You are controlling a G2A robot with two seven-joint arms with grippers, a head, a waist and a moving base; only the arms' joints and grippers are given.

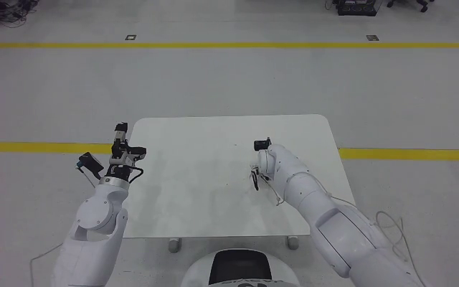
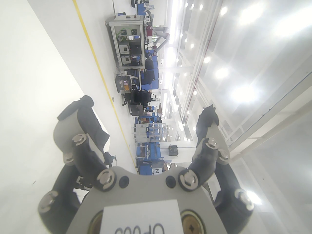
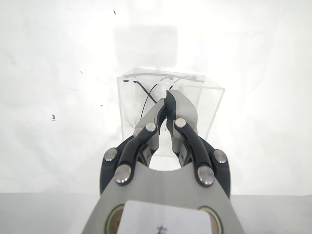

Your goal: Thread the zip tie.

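So the white table (image 1: 215, 208) takes up the middle of the top view, with an arm at each side. The left arm sits at the table's left edge. The left gripper (image 2: 147, 105) is released, fingers spread wide with nothing between them, and it's pointing off at the room rather than down at the table. The right arm comes in from the lower right of the top view, with the right gripper (image 3: 167, 98) aimed down at the table right of centre. In the right wrist view a small clear box (image 3: 210, 108) stands on the table mid-frame, and the gripper's tips are poking into its open top. That gripper is clenched, pads pressed together on a thin black strand that looks like the zip tie (image 3: 149, 95). Its black strands cross inside the box just left of the fingertips.
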